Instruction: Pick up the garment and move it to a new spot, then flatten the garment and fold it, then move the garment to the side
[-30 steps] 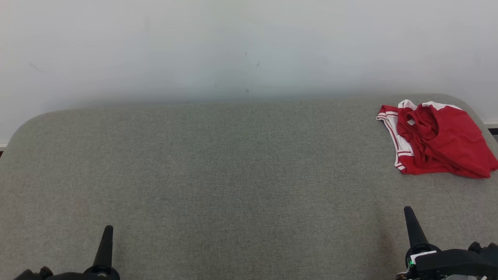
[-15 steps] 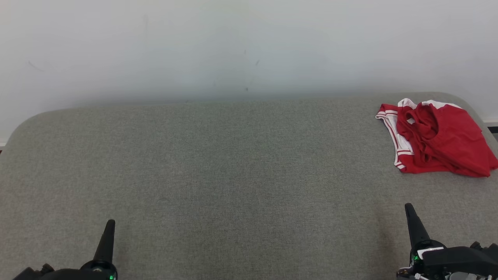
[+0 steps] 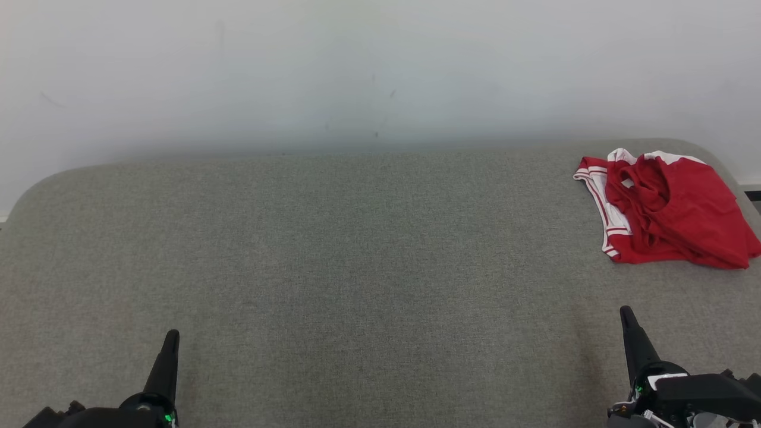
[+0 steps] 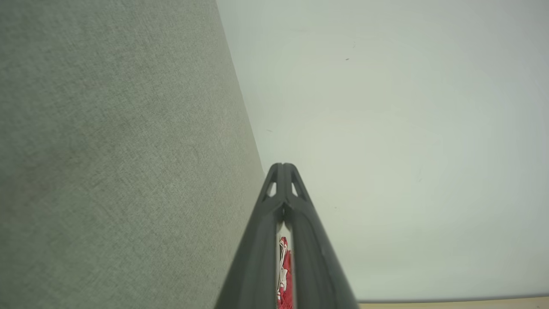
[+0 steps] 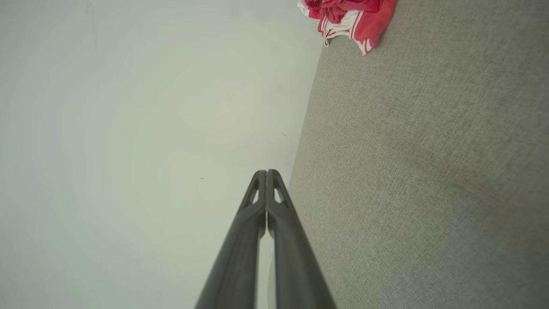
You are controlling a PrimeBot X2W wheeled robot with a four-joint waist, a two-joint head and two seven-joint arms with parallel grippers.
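A crumpled red garment [image 3: 672, 208] with white striped trim lies bunched at the far right of the grey fabric surface [image 3: 357, 267]. The right wrist view catches the garment [image 5: 349, 19] at its top edge, and a sliver of the garment [image 4: 284, 270] shows between the left fingers. My left gripper [image 3: 170, 337] rests at the lower left, shut and empty, tips together [image 4: 283, 165]. At the lower right my right gripper [image 3: 625, 312] stands well short of the garment, also shut with nothing held, tips touching [image 5: 266, 171].
A plain white wall [image 3: 380, 71] rises right behind the surface's far edge. The surface's corners are rounded, and the garment sits close to its right edge. A strip of wooden floor [image 4: 450, 304] shows beyond the surface.
Both grippers have crept a little forward in the head view, the left one more. The garment lies as before.
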